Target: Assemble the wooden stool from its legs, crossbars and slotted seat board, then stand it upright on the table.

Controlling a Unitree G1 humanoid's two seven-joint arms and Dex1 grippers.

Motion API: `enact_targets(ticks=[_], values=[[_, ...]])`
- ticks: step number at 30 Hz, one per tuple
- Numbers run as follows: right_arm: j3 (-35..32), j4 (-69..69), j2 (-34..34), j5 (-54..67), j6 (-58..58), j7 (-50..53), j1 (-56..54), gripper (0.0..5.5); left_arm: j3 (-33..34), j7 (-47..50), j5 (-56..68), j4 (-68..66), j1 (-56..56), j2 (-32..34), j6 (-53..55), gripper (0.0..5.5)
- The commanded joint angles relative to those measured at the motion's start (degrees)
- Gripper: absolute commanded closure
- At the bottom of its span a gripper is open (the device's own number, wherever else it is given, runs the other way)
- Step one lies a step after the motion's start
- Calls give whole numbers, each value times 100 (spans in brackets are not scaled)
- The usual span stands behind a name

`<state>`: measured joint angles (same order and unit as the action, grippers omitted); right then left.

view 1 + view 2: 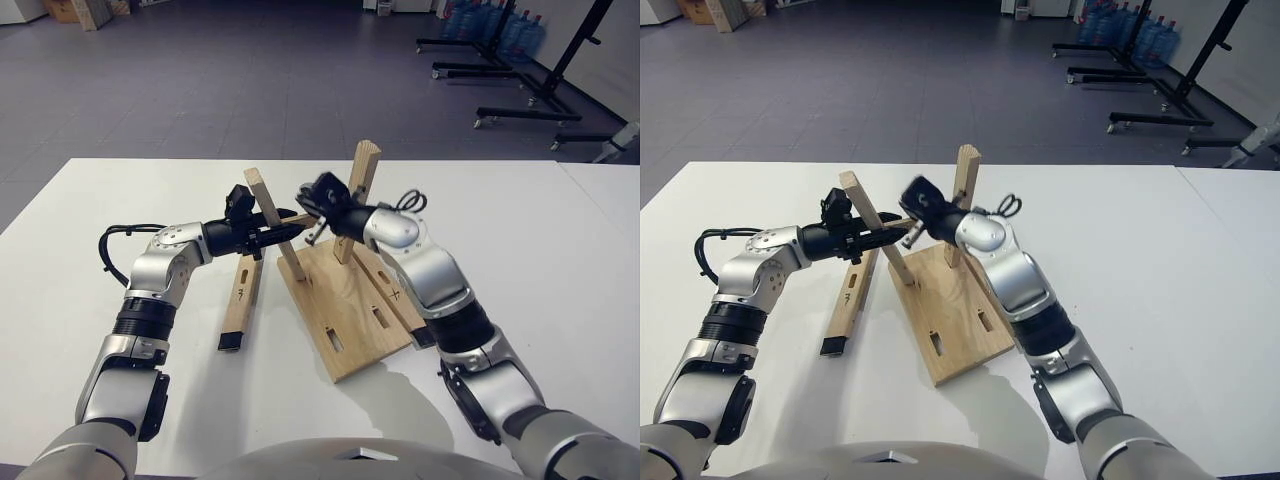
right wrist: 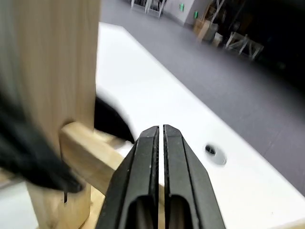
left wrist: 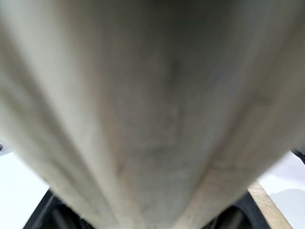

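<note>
The left gripper (image 1: 285, 233) is clamping the tilted leg (image 1: 261, 192), probably steadying it in the seat board (image 1: 350, 335) lying on the table (image 1: 560, 260). The right gripper (image 2: 160, 129), fingers pressed together on nothing, is hovering at the crossbar (image 2: 90, 152), likely to push it home.

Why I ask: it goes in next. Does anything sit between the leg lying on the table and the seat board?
Nothing visible: bare table between lying leg and seat board; left gripper hangs above the leg's far end.
</note>
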<state>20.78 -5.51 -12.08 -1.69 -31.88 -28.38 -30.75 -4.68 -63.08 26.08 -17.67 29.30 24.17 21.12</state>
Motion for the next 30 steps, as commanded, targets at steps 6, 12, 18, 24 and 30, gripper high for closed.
enact_targets(ticks=[6,12,18,24,30], values=[[-472,72,149,383,-306,-42,-259,535,-146,24,-233,-21,-252,114,183,348],[-1158,-451,204,820,-1000,68,-1181,535,-642,187,-773,30,-320,91,-95,348],[-1192,-492,206,909,-1066,206,-1100,535,-1249,570,-1459,128,-622,211,-747,348],[-1246,-583,224,986,-1123,275,-1051,535,-1336,951,-1478,-70,-838,182,-983,348],[-1560,-820,310,1401,-1530,339,-1188,535,-1324,1053,-1311,-221,-735,186,-791,348]])
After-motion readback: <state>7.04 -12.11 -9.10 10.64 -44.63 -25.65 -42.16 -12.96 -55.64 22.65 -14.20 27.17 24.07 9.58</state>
